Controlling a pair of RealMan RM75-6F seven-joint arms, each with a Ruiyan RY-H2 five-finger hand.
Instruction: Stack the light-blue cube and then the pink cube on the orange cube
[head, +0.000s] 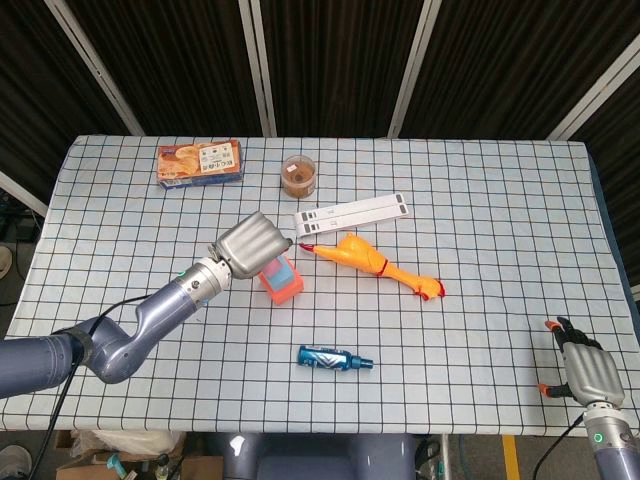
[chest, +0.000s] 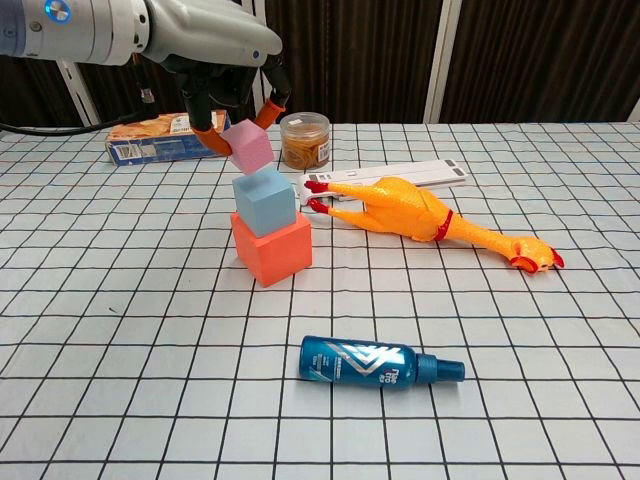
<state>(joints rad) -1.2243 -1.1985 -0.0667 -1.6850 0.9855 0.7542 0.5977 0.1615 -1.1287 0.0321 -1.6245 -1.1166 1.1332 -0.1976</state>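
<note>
The orange cube (chest: 272, 248) stands on the checked cloth with the light-blue cube (chest: 264, 201) stacked on it. Tilted just above the light-blue cube is the pink cube (chest: 248, 146), pinched between orange fingertips (chest: 266, 112) of my left hand (chest: 215, 45), which hovers right above the stack. In the head view the left hand (head: 254, 243) covers most of the pink cube; much of the orange cube (head: 283, 288) and the blue top show. My right hand (head: 586, 372) rests at the table's near right edge, holding nothing, fingers spread open.
A yellow rubber chicken (chest: 420, 215) lies just right of the stack, a white strip (chest: 400, 177) behind it. A jar (chest: 304, 139) and a snack box (chest: 155, 137) stand at the back. A blue spray bottle (chest: 378, 363) lies in front.
</note>
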